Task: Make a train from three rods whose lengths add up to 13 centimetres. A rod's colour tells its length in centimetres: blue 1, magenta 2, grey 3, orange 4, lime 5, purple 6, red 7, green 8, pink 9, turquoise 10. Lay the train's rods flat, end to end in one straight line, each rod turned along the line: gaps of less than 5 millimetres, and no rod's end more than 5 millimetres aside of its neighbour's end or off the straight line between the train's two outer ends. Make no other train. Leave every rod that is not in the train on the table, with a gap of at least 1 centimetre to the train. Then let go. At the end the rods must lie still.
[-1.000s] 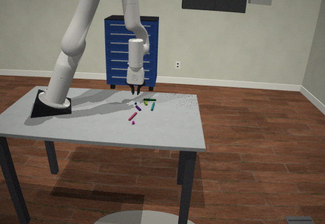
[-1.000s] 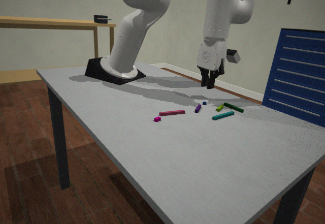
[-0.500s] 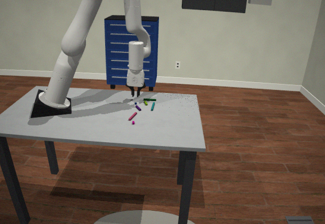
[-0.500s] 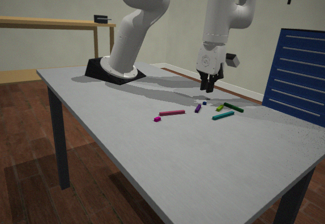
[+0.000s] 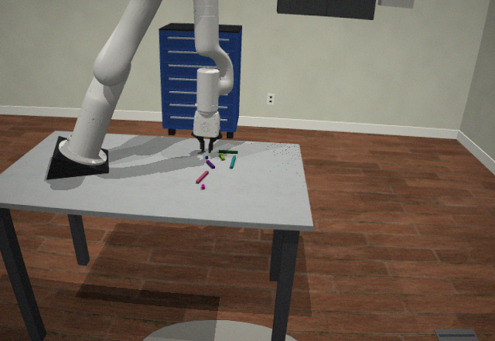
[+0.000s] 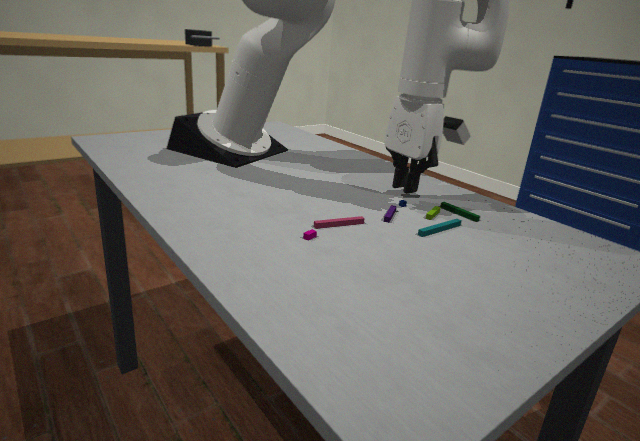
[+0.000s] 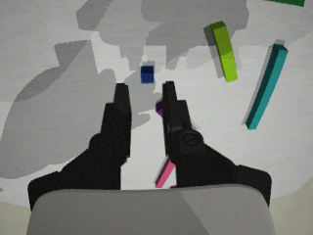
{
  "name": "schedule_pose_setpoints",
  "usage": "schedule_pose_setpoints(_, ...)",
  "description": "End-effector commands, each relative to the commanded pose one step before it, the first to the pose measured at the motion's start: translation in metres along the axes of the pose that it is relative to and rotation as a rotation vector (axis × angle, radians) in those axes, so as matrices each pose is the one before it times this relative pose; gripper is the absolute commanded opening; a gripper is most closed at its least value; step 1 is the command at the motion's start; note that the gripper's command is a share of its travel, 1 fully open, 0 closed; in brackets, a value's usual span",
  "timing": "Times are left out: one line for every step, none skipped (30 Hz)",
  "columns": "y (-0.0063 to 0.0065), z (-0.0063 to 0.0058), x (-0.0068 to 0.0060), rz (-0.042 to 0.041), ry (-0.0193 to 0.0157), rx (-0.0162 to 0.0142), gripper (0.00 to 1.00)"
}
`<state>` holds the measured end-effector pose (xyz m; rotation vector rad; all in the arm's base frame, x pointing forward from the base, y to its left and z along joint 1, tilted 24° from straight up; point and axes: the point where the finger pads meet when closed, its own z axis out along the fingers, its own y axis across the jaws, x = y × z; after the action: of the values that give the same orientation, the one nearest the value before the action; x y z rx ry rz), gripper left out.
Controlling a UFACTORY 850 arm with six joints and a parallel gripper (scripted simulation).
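Several rods lie flat on the grey table. A small blue rod (image 5: 206,157) (image 6: 402,202) (image 7: 148,74) lies just ahead of my fingertips. A purple rod (image 5: 210,164) (image 6: 389,213) (image 7: 159,109) is partly hidden behind my right finger. A lime rod (image 5: 221,156) (image 6: 432,212) (image 7: 225,51), a green rod (image 5: 228,151) (image 6: 459,211) and a turquoise rod (image 5: 232,161) (image 6: 439,227) (image 7: 266,86) lie to the right. A pink rod (image 5: 202,176) (image 6: 338,222) (image 7: 166,172) and a magenta rod (image 5: 203,186) (image 6: 309,234) lie nearer the table's middle. My gripper (image 5: 206,149) (image 6: 408,188) (image 7: 146,98) points down just above the table. Its fingers stand narrowly apart with nothing between them.
The arm's black base (image 5: 77,161) (image 6: 224,141) sits at the table's far left. A blue drawer cabinet (image 5: 199,77) (image 6: 589,147) stands on the floor behind the table. No rod touches another.
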<state>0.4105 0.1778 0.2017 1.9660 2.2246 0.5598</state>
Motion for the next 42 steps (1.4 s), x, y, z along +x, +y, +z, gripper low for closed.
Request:
schedule_pose_setpoints(0.00075,0.00306,0.00010,-0.00100,0.01953,-0.01501,0.24)
schedule_pose_setpoints(-0.00001,0.00116,-0.00001,0.00000,0.00012,0.00001,0.24)
schedule_pose_setpoints(-0.00001,0.00113,-0.00003,0.00000,0.00001,0.00000,0.24)
schedule_pose_setpoints(-0.00001,0.00109,-0.00006,0.00000,-0.00009,-0.00001,0.24)
schedule_pose_setpoints(-0.00001,0.00105,-0.00007,0.00000,-0.00013,-0.00001,0.24)
schedule_pose_setpoints(-0.00001,0.00101,0.00000,0.00000,0.00014,0.00004,0.24)
schedule_pose_setpoints(-0.00001,0.00096,-0.00001,0.00000,0.00006,0.00002,0.24)
schedule_pose_setpoints(0.00000,0.00091,-0.00003,0.00000,-0.00001,0.00000,0.24)
schedule_pose_setpoints(0.00000,0.00085,-0.00004,0.00000,-0.00007,-0.00002,0.24)
schedule_pose_setpoints(0.00000,0.00080,-0.00005,0.00000,-0.00011,-0.00003,0.24)
schedule_pose_setpoints(-0.00001,0.00076,-0.00001,0.00000,0.00005,0.00003,0.24)
schedule_pose_setpoints(-0.00001,0.00070,0.00000,0.00000,0.00008,0.00004,0.24)
schedule_pose_setpoints(-0.00001,0.00064,-0.00001,0.00000,0.00004,0.00002,0.24)
schedule_pose_setpoints(0.00000,0.00057,-0.00001,0.00000,0.00001,0.00000,0.24)
schedule_pose_setpoints(0.00000,0.00050,-0.00002,0.00000,-0.00001,-0.00001,0.24)
schedule_pose_setpoints(0.00000,0.00000,0.00000,0.00000,0.00000,0.00000,0.24)
schedule_pose_setpoints(0.00000,0.00000,0.00000,0.00000,0.00000,0.00000,0.24)
schedule_pose_setpoints(0.00000,0.00044,-0.00002,0.00000,-0.00002,-0.00001,0.24)
schedule_pose_setpoints(0.00000,0.00037,-0.00002,0.00000,-0.00003,-0.00001,0.24)
schedule_pose_setpoints(0.00000,0.00031,-0.00002,0.00000,-0.00003,-0.00002,0.24)
schedule_pose_setpoints(0.00000,0.00025,-0.00002,0.00000,-0.00003,-0.00001,0.24)
schedule_pose_setpoints(0.00000,0.00020,-0.00001,0.00000,-0.00003,-0.00001,0.24)
schedule_pose_setpoints(0.00000,0.00015,-0.00001,0.00000,-0.00002,-0.00001,0.24)
schedule_pose_setpoints(0.00000,0.00010,-0.00001,0.00000,-0.00002,-0.00001,0.24)
schedule_pose_setpoints(0.00000,0.00006,0.00000,0.00000,-0.00001,0.00000,0.24)
schedule_pose_setpoints(0.00000,0.00003,0.00000,0.00000,-0.00001,0.00000,0.24)
schedule_pose_setpoints(0.00000,0.00001,0.00000,0.00000,0.00000,0.00000,0.24)
schedule_pose_setpoints(0.00000,0.00000,0.00000,0.00000,0.00000,0.00000,0.24)
schedule_pose_setpoints(0.00000,0.00000,0.00000,0.00000,0.00000,0.00000,0.24)
schedule_pose_setpoints(0.00000,0.00000,0.00000,0.00000,0.00000,0.00000,0.24)
schedule_pose_setpoints(0.00000,0.00000,0.00000,0.00000,0.00000,0.00000,0.24)
schedule_pose_setpoints(0.00000,0.00000,0.00000,0.00000,0.00000,0.00000,0.24)
schedule_pose_setpoints(0.00000,0.00000,0.00000,0.00000,0.00000,0.00000,0.24)
schedule_pose_setpoints(0.00000,0.00000,0.00000,0.00000,0.00000,0.00000,0.24)
schedule_pose_setpoints(0.00000,0.00000,0.00000,0.00000,0.00000,0.00000,0.24)
schedule_pose_setpoints(0.00000,0.00000,0.00000,0.00000,0.00000,0.00000,0.24)
schedule_pose_setpoints(0.00000,0.00000,0.00000,0.00000,0.00000,0.00000,0.24)
schedule_pose_setpoints(0.00000,0.00000,0.00000,0.00000,0.00000,0.00000,0.24)
schedule_pose_setpoints(0.00000,0.00000,0.00000,0.00000,0.00000,0.00000,0.24)
schedule_pose_setpoints(0.00000,0.00000,0.00000,0.00000,0.00000,0.00000,0.24)
schedule_pose_setpoints(0.00000,0.00000,0.00000,0.00000,0.00000,0.00000,0.24)
schedule_pose_setpoints(0.00000,0.00000,0.00000,0.00000,0.00000,0.00000,0.24)
